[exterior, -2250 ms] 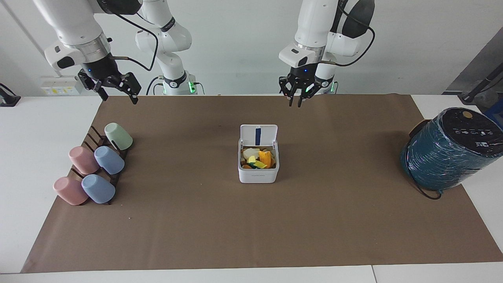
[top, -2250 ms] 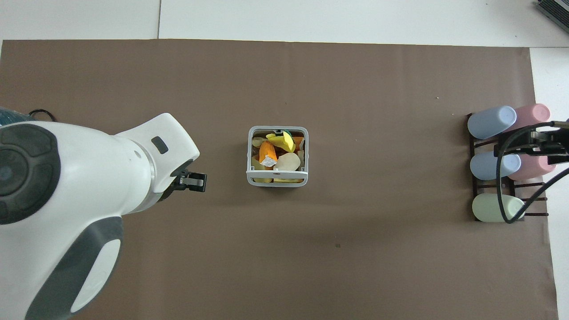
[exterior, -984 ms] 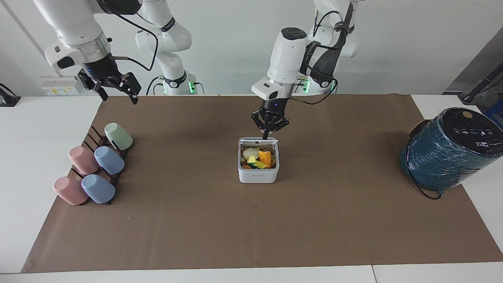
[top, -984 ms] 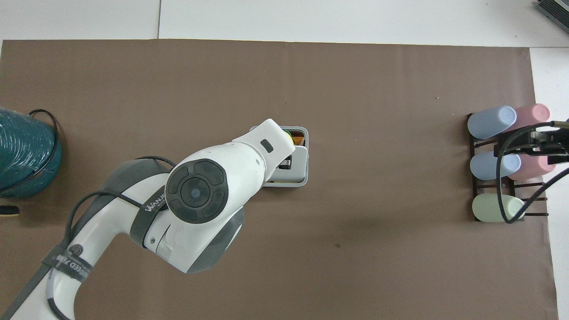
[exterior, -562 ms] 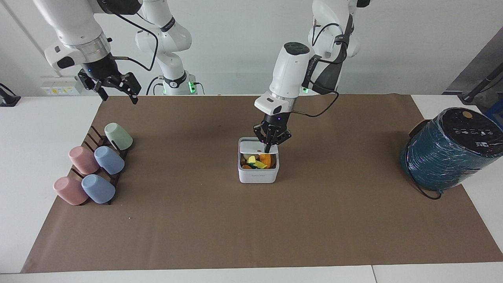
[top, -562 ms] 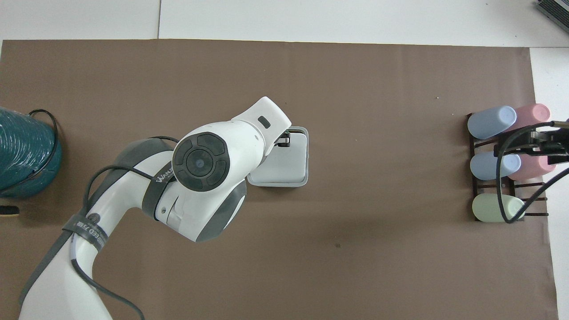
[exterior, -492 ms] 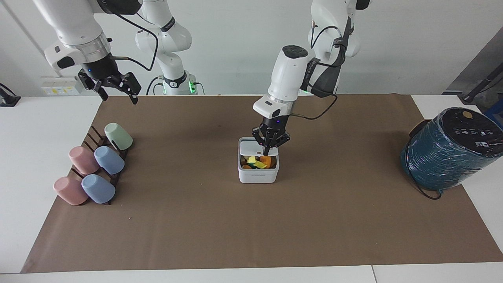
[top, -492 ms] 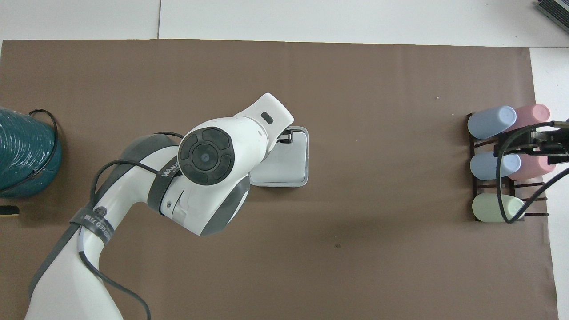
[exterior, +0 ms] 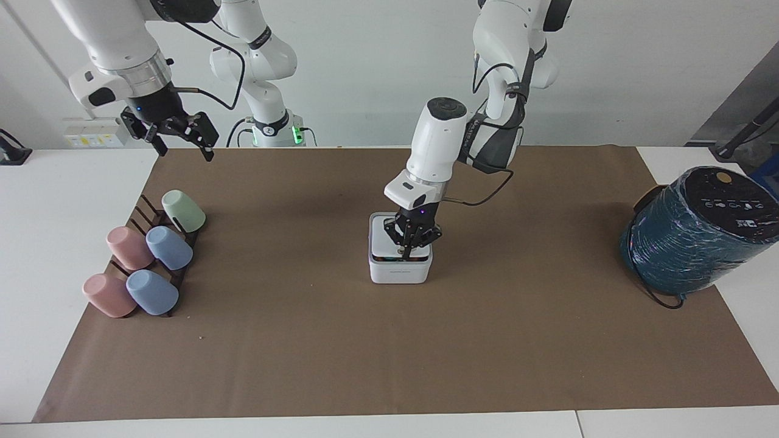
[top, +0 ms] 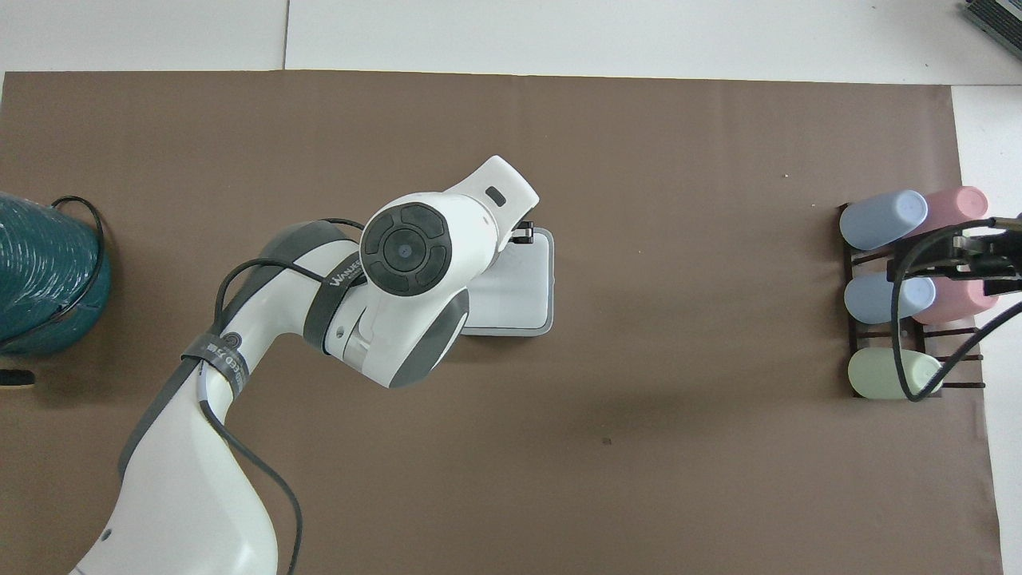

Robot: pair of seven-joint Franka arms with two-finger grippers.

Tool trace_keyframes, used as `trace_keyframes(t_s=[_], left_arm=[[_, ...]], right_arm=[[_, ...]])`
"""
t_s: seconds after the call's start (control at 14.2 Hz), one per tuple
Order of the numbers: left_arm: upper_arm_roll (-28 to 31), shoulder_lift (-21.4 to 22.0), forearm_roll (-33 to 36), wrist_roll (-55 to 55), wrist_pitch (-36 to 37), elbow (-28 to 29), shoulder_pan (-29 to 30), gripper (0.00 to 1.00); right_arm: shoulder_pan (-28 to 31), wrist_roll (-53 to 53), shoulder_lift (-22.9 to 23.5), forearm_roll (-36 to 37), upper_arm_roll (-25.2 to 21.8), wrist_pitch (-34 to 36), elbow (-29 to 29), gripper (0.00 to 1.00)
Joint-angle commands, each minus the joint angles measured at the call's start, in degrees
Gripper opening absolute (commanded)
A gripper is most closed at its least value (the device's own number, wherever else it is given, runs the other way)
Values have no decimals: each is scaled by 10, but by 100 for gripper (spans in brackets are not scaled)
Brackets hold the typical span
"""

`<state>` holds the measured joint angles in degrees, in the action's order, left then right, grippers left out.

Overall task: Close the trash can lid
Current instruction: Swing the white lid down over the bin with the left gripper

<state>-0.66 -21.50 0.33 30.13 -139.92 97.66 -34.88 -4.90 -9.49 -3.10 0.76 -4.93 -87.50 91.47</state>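
The small white trash can point(exterior: 400, 274) stands mid-mat. Its white lid point(exterior: 383, 240) lies almost flat on it, with only a thin dark gap left at the edge farthest from the robots. In the overhead view the lid point(top: 523, 287) covers the whole can inside the grey rim point(top: 549, 319). My left gripper point(exterior: 406, 254) is shut, fingertips pressing down on the lid near that free edge; it also shows in the overhead view point(top: 523, 234), mostly hidden by the arm. My right gripper point(exterior: 182, 139) is open and empty and waits, raised at the right arm's end of the table.
A dark rack of pastel cups point(exterior: 146, 255) lies at the right arm's end; from above point(top: 902, 295) the right gripper point(top: 990, 255) hangs over it. A large teal wrapped cylinder point(exterior: 694, 237) with a black cable stands at the left arm's end.
My left gripper came from near the robots to the upright lid and pushed it over and down. The lid went from standing open to almost flat. The right arm has not moved.
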Motion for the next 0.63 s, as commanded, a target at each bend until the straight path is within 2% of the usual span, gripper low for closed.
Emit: trace_keyframes(t_s=[0.0,0.35,0.56], left_arm=[[0,-17,13,12,-8,-11,2,3],[0,-19,16,12,-8,-2,1,3],[0,-19,20,12,-7,22,-5,3]], right_arm=[[11,13,-8,-1,9,7,7,100],[11,13,-8,-1,8,7,7,100],[11,13,-8,-1,9,7,7,100]])
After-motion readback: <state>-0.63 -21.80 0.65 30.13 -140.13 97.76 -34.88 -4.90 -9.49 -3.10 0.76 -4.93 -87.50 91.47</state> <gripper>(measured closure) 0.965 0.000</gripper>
